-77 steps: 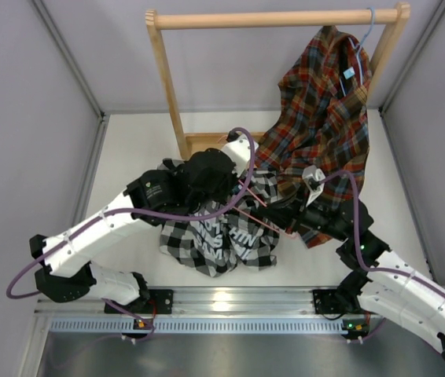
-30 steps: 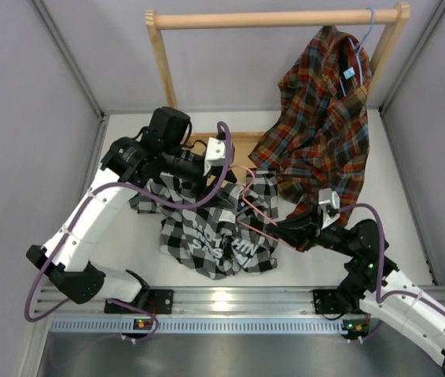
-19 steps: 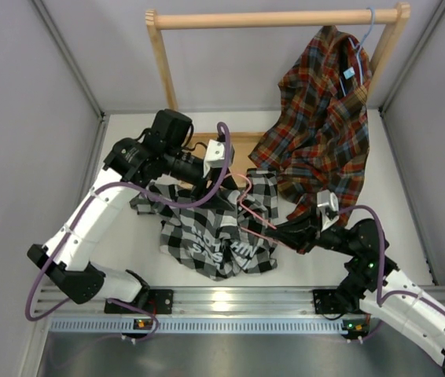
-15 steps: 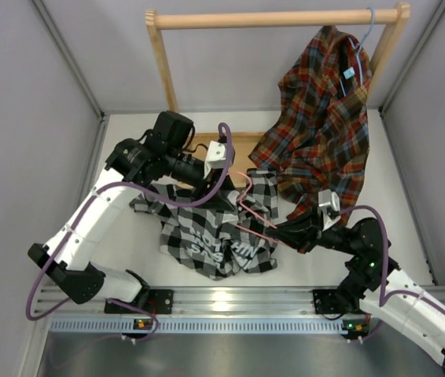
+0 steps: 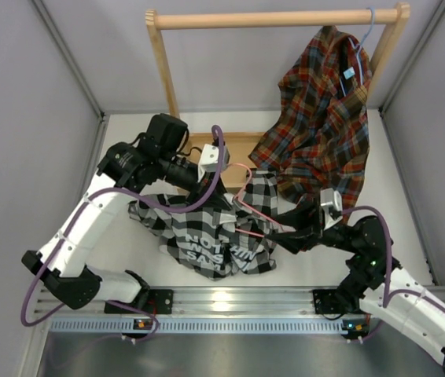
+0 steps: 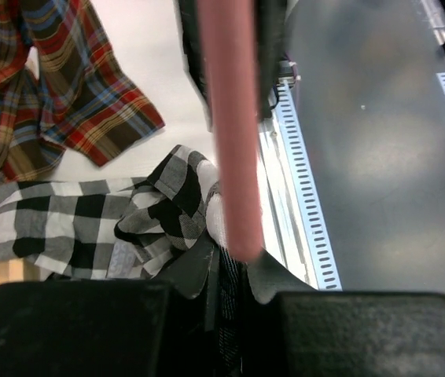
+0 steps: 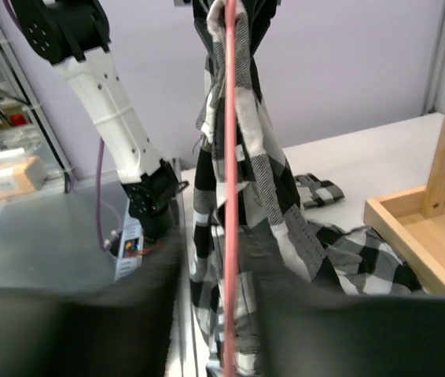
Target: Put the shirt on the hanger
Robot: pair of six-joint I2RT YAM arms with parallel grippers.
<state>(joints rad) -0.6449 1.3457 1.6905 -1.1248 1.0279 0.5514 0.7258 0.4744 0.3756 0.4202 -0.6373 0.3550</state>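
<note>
"Is the shirt [image 5: 207, 239] on the hanger [image 5: 255, 215] yet?"

"Not yet, I'm thinking. The left gripper [image 5: 224, 198] is pinching a bit of the checked cloth tight and holding it up. The rest of the shirt is lying in a heap on the table [image 5: 128, 157], close to the arms."

"And who's holding the pink hanger?"

"The right gripper [image 5: 289, 225] is loosely holding one end of it, with its fingers opening around the wire. The other end is poking up into the lifted cloth."

"So it's going in?"

"It's looking that way. From the right wrist, the cloth is hanging down along the wire. But I'm not seeing if the wire is inside the neck hole or only beside it."

"What's left to do?"

"I'm guessing both shoulders are waiting to go on. The red plaid shirt [image 5: 325, 118] is hanging on the wooden rack [image 5: 277, 17] behind them."
</note>
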